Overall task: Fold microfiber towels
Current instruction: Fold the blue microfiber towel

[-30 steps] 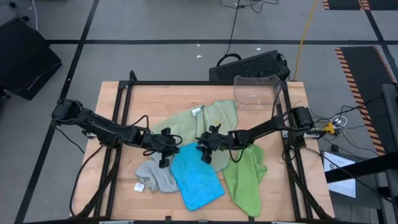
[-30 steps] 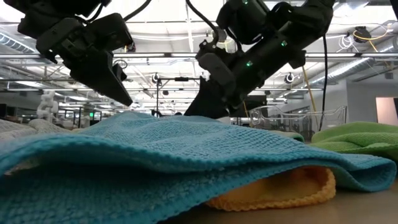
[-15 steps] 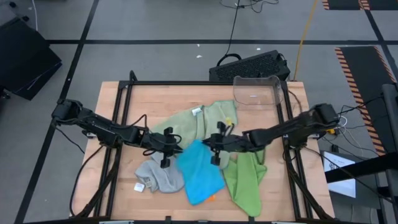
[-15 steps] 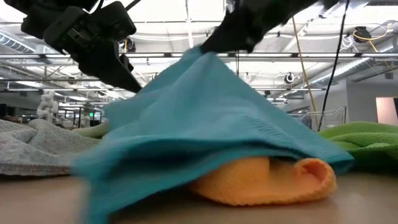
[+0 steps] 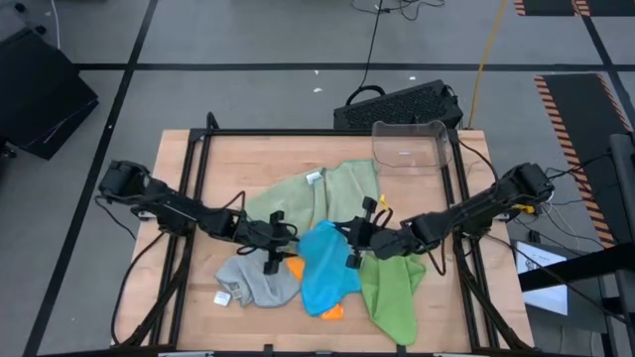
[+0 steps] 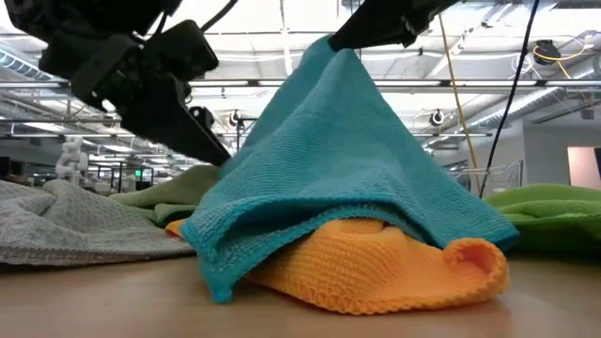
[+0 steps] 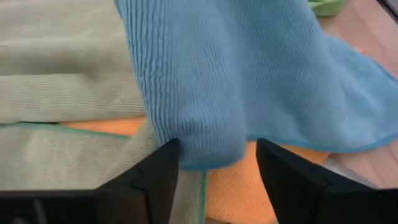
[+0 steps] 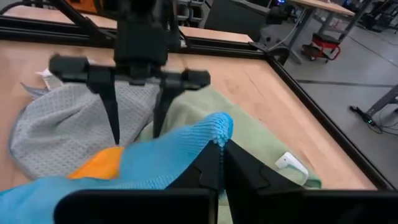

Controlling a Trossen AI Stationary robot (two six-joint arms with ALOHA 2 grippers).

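The wooden table [image 5: 268, 159] is seen carrying a pile of towels at its centre. A sage green towel [image 5: 322, 193] lies spread farthest back, a lime green towel [image 5: 389, 293] to the right, a grey towel [image 5: 256, 280] to the left. The blue towel [image 5: 327, 268] is tented over the orange towel [image 6: 376, 277], its corner pinched by the right gripper [image 5: 357, 241], fingers pressed together. The left gripper [image 5: 273, 243] is spread, just beside the blue towel's edge.
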